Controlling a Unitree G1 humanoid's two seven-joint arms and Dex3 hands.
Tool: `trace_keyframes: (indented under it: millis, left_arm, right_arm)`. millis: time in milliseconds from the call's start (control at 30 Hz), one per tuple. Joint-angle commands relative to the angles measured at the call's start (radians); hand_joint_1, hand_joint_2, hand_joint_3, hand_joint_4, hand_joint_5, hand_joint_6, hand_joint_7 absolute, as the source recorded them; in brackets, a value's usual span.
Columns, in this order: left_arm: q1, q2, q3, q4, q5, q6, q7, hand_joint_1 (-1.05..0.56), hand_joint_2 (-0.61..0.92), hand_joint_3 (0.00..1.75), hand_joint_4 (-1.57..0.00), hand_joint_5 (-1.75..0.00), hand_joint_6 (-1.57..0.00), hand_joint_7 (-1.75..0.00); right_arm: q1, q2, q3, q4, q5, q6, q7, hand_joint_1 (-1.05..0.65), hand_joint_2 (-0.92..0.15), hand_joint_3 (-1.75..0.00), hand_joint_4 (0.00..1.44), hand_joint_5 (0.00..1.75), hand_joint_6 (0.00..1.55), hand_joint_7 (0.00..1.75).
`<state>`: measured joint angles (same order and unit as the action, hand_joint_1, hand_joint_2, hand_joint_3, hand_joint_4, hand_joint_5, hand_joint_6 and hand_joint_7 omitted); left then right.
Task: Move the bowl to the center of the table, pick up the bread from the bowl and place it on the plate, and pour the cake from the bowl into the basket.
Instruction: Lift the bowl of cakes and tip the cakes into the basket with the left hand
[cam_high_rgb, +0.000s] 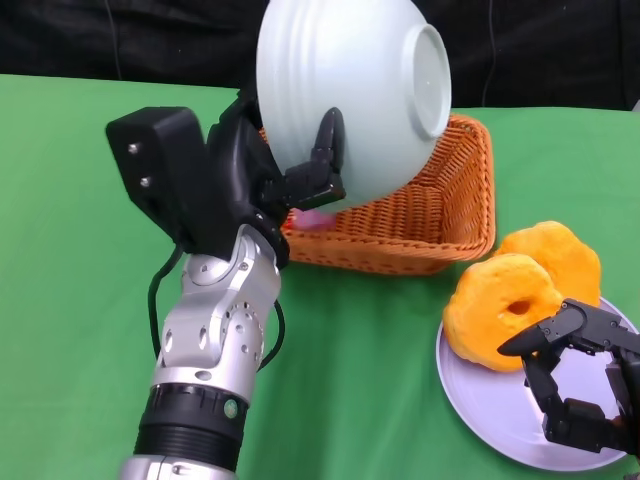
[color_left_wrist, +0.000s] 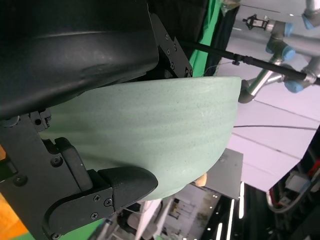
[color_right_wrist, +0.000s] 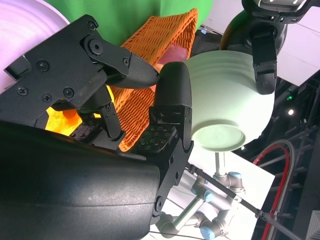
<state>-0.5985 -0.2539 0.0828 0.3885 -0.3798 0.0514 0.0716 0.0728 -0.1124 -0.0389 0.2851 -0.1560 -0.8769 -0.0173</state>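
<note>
left hand (cam_high_rgb: 270, 170) raised, fingers (cam_high_rgb: 325, 150) clamped | right hand (cam_high_rgb: 585, 375) low, fingers shut

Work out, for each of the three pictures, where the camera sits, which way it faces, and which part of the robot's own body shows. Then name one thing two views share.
Head view: high on the robot, looking down at the green table; shows left hand tipping the bowl over the basket, right hand over the plate.
Right wrist view: behind the right hand, facing basket and bowl.
Left wrist view: behind the left hand, against the bowl's outside.
Shared: the bowl, in all three.
</note>
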Motion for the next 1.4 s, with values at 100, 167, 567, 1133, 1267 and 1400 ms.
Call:
trace_keyframes:
  millis: [100,167,567,1133,1267,1400]
  left_arm:
    - [-0.037,-0.088,0.022,0.0,-0.061,0.022,0.024,-0.24,0.27,1.75,-1.11,-1.75,-0.88,-1.75]
    - [-0.039,-0.098,0.036,-0.002,-0.097,0.041,0.03,-0.24,0.27,1.75,-1.1,-1.75,-0.88,-1.75]
    - [-0.057,-0.12,0.114,-0.012,-0.332,0.179,0.095,-0.26,0.29,1.73,-1.11,-1.75,-0.87,-1.75]
    - [-0.059,-0.127,0.128,-0.028,-0.457,0.217,0.116,-0.28,0.32,1.69,-1.12,-1.75,-0.85,-1.75]
    - [-0.048,-0.133,0.116,-0.071,-0.496,0.23,0.112,-0.34,0.25,1.71,-1.11,-1.75,-0.84,-1.75]
    - [-0.043,-0.128,0.104,-0.08,-0.509,0.231,0.118,-0.35,0.24,1.72,-1.11,-1.75,-0.84,-1.75]
  right_arm:
    - [0.008,-0.013,-0.002,-0.017,0.017,0.002,0.006,-0.17,-0.43,-1.14,0.87,1.49,0.93,1.07]
    - [0.01,-0.013,-0.002,-0.02,0.019,0.005,0.009,-0.17,-0.43,-1.15,0.87,1.49,0.93,1.07]
    - [0.014,-0.01,-0.005,-0.026,0.011,0.006,0.004,-0.15,-0.42,-1.16,0.88,1.5,0.95,1.07]
    - [0.019,-0.015,-0.003,-0.026,0.01,0.004,0.01,-0.11,-0.42,-1.15,0.88,1.51,0.94,1.06]
    - [0.019,-0.017,-0.002,-0.024,0.011,0.001,0.012,-0.11,-0.42,-1.15,0.88,1.51,0.94,1.06]
    - [0.019,-0.017,-0.002,-0.024,0.012,0.001,0.012,-0.11,-0.42,-1.15,0.88,1.51,0.94,1.06]
